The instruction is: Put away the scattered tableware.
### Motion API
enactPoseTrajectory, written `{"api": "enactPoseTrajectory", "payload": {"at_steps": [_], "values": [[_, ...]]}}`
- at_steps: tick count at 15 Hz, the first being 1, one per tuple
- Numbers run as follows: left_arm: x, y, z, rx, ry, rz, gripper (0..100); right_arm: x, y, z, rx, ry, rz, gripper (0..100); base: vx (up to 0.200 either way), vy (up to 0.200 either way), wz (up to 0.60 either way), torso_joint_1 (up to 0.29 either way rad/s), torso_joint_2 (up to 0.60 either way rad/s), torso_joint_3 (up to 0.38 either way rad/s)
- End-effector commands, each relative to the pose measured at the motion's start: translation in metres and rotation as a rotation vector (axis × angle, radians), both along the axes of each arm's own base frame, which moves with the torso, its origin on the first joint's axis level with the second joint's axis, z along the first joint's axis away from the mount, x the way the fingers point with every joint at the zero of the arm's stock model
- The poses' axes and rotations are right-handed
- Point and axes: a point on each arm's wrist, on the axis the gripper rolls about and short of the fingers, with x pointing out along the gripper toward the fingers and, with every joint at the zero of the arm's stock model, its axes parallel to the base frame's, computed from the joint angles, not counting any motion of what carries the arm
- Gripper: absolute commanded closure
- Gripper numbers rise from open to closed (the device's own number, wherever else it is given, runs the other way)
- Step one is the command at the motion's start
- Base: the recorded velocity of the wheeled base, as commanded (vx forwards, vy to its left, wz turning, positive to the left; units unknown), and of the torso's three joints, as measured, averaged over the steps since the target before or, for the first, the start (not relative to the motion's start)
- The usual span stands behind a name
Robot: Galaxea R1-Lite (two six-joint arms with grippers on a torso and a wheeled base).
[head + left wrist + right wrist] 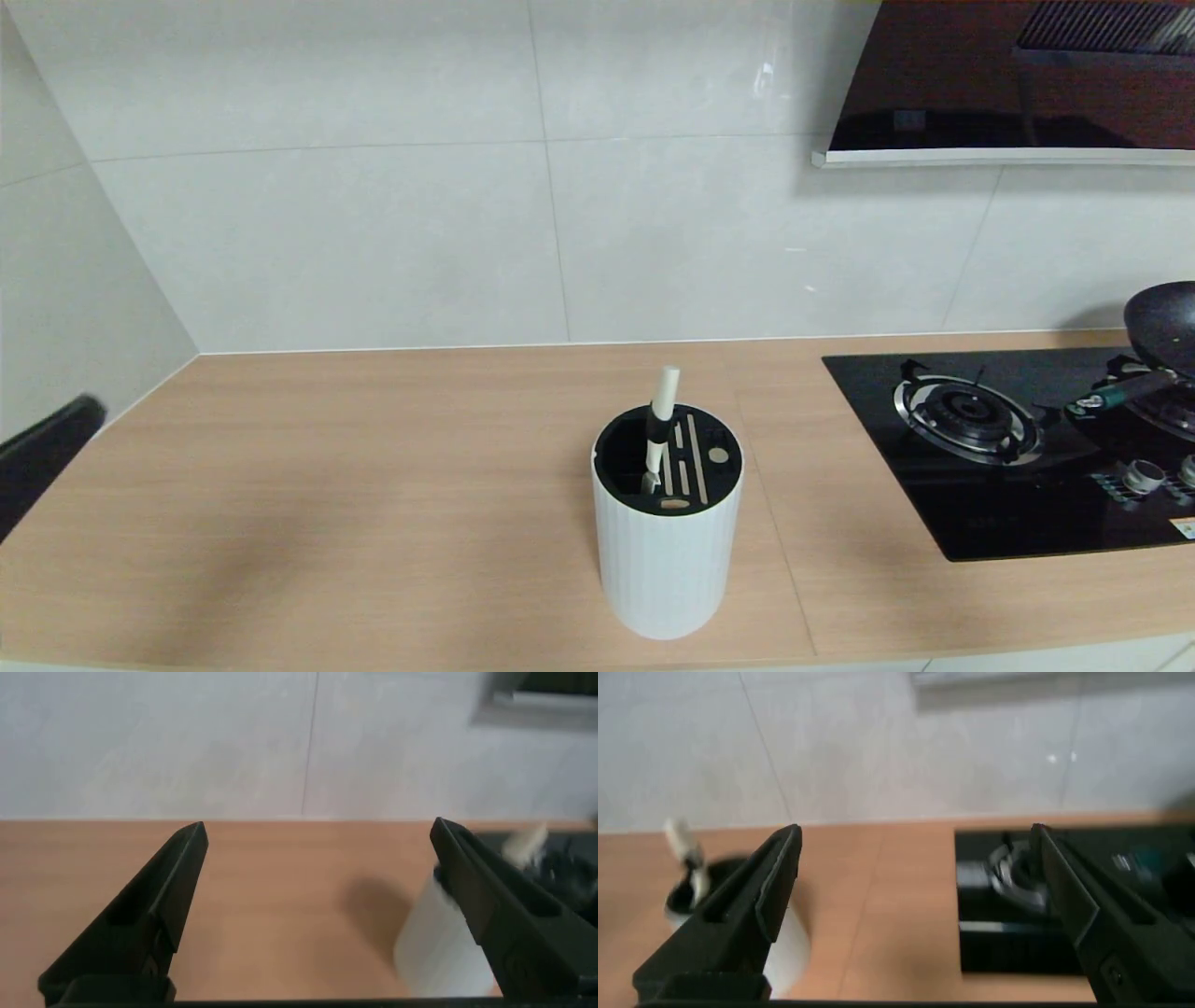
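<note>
**Both pincers apart and empty, utensil holder ahead on the desk**

Nearest the robot, the left pincer (318, 835) hangs over the wooden desk (373, 485) with its two dark fingers spread wide and nothing between them. The right pincer (913, 835) is the same, spread wide and holding nothing.

Ahead of the left pincer, off toward the robot's right, stands a white ribbed utensil holder (667, 560) with a black slotted top. From the right pincer it lies ahead and toward the robot's left. A utensil with a white handle (665, 397) already stands in the holder's open compartment, leaning slightly, with its handle sticking up above the rim.

Farther from the right pincer, toward the robot's right, a black glass gas hob (990, 523) is set into the desk. A dark pan (1162, 322) sits on its far burner. Beyond everything is a pale tiled wall, with a dark range hood (1008, 84) above the hob.

The step in hand looks like drawing the empty arms back, with the tableware put away. To do it well, keep the fingers apart until both arms are clear of the holder. Do not nudge the holder, which is tall and may tip.
</note>
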Motion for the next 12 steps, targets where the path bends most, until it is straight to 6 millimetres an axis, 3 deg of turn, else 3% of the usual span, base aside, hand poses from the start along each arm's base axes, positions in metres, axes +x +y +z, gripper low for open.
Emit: {"api": "enactPoseTrajectory", "payload": {"at_steps": [1, 2, 4, 7, 9, 11, 12], "values": [[-0.078, 0.027, -0.032, -0.012, -0.088, 0.014, 0, -0.066, -0.008, -0.035, 0.010, -0.057, -0.011, 0, 0.000, 0.000, 0.00, 0.000, 0.00, 0.000], [-0.090, 0.028, -0.042, -0.004, -0.077, 0.029, 0, -0.077, -0.009, -0.046, 0.005, -0.048, -0.012, 0, 0.000, 0.000, 0.00, 0.000, 0.00, 0.000], [-0.106, 0.029, -0.059, 0.001, -0.072, 0.058, 0, -0.077, -0.010, -0.048, 0.009, -0.040, -0.086, 0, 0.000, 0.000, 0.00, 0.000, 0.00, 0.000], [-0.100, 0.028, -0.072, -0.078, -0.006, 0.241, 0, -0.074, -0.010, -0.054, 0.000, -0.019, -0.197, 0, 0.000, 0.000, 0.00, 0.000, 0.00, 0.000], [-0.097, 0.026, -0.080, -0.104, 0.019, 0.338, 0, -0.082, -0.006, -0.073, -0.012, -0.046, -0.226, 0, 0.000, 0.000, 0.00, 0.000, 0.00, 0.000], [-0.104, 0.021, -0.096, -0.091, -0.020, 0.388, 0, -0.075, -0.006, -0.085, -0.010, 0.001, -0.256, 0, 0.000, 0.000, 0.00, 0.000, 0.00, 0.000], [-0.099, 0.021, -0.108, -0.071, 0.017, 0.388, 0, -0.071, -0.007, -0.094, -0.012, 0.035, -0.276, 0, 0.000, 0.000, 0.00, 0.000, 0.00, 0.000]]}}
